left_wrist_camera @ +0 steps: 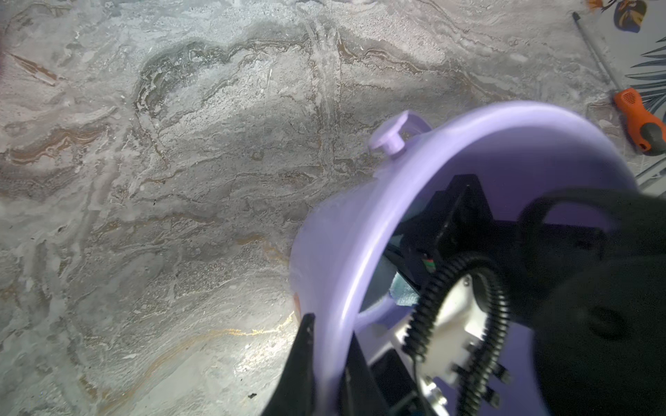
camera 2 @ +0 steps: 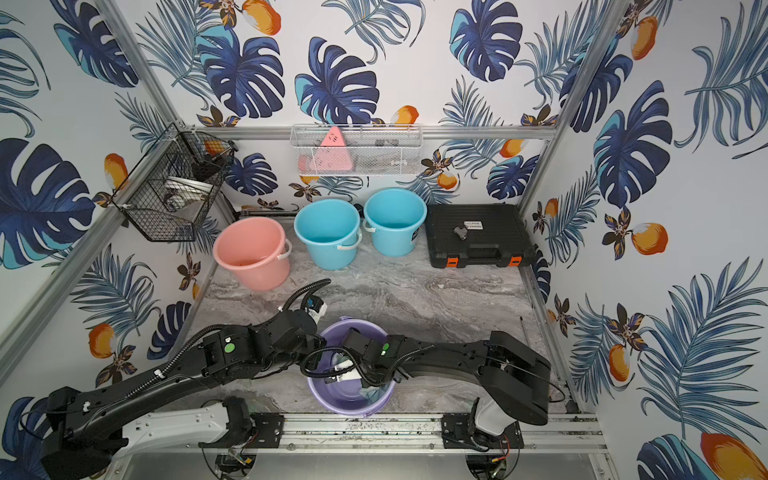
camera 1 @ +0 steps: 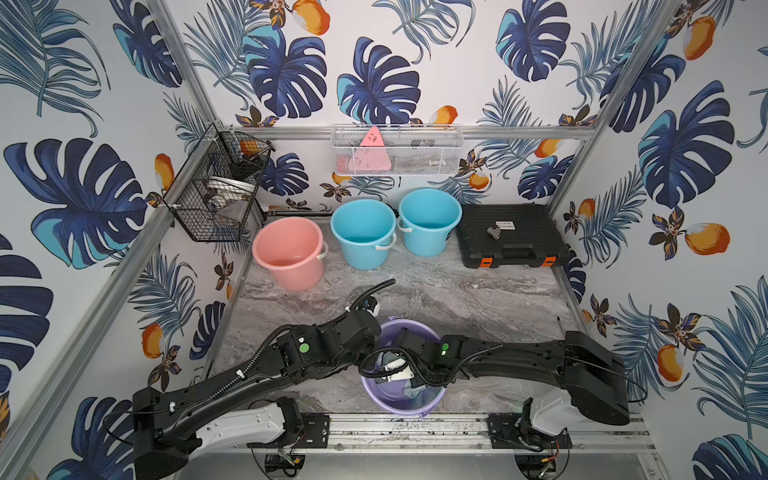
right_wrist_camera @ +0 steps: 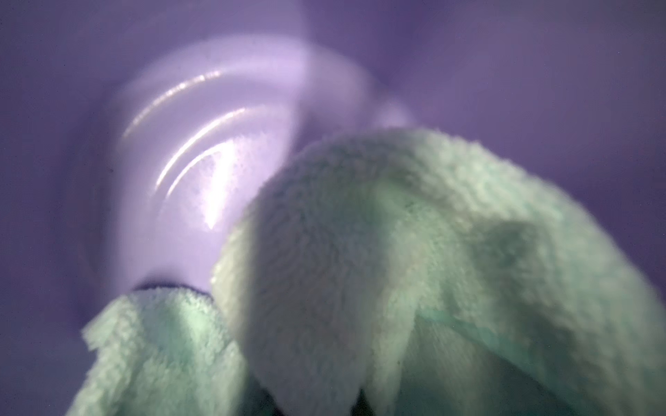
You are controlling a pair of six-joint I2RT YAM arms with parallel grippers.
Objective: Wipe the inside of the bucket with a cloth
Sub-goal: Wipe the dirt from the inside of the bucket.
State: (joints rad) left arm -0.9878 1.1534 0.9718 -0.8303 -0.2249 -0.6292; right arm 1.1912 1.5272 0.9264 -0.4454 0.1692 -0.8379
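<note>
Inside smooth round bucket point(left_wrist_camera: 522, 144), fluffy cloth point(right_wrist_camera: 396, 252)

Purple bucket point(left_wrist_camera: 324, 252) was smooth plastic, semi-gloss outside; inner base showed bright glints. Cloth point(right_wrist_camera: 396, 252) was fluffy microfibre pile, matt. Tabletop point(left_wrist_camera: 180, 180) looked like grey-veined marble w/ slight sheen. Screwdriver point(left_wrist_camera: 638, 122) had orange/grey plastic-looking handle, bare metal shaft. Tool case point(camera 1: 523, 249) was black ribbed plastic, matt. Pink bucket point(camera 1: 291, 274) was smooth plastic. Black basket point(camera 1: 212, 208) was metal wire; white basket point(camera 1: 415, 153) was fine metal mesh. Frame rail point(camera 1: 415, 428) looked like dull aluminium.
</note>
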